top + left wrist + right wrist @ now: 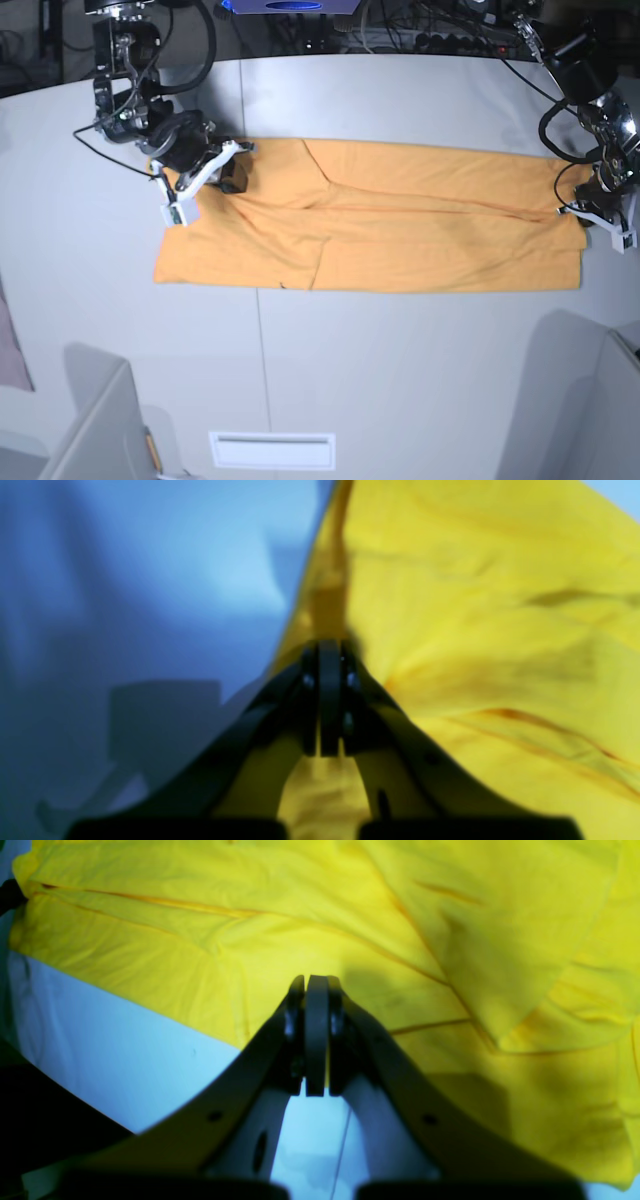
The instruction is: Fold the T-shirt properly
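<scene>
1. Broadly, the pale counter [400,380] is seen filling most of the base view, with a thin seam running down it in the lower left of the frame.
2. Across the middle of that view, the T-shirt [400,245] is laid flat on the counter as a long orange band, folded lengthwise, with creases running along it.
3. At the band's left end, in the upper left of the frame, the right end effector [222,168] is seen well above the cloth; in the right wrist view its jaws are pressed together at the shirt's edge [316,985], and whether cloth is pinched cannot be told.
4. At the band's right end, the left end effector [597,215] is clenched on the T-shirt's edge, with fabric seen rising between the jaws in the left wrist view [330,647].
</scene>
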`<move>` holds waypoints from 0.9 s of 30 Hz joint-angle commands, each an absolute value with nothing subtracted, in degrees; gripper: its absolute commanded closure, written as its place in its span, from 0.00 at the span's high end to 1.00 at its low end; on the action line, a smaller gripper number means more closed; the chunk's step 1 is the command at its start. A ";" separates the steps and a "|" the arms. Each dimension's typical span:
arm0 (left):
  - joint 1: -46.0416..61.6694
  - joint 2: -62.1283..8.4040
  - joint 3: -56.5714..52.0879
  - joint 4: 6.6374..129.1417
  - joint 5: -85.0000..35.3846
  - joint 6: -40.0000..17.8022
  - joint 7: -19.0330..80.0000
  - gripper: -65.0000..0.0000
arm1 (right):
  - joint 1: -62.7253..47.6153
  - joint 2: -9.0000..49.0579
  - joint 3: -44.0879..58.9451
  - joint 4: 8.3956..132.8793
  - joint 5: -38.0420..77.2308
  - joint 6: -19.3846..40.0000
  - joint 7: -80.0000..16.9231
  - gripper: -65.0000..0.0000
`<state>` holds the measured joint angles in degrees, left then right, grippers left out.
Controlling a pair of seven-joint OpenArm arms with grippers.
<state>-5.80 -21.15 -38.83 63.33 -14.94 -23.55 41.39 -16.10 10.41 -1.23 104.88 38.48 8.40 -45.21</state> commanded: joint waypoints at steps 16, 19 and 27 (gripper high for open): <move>1.98 -26.07 -48.92 79.52 -28.00 -32.75 47.96 0.00 | -16.31 10.59 -1.01 105.71 39.34 8.84 -44.26 0.00; 2.95 -26.51 -49.01 77.85 -31.16 -32.75 47.87 0.38 | -16.31 10.59 -1.01 105.71 39.25 8.84 -44.35 0.00; 1.98 -26.42 -48.48 74.33 -31.43 -32.75 47.78 1.00 | -16.31 10.59 -1.01 105.71 39.25 8.84 -44.35 0.00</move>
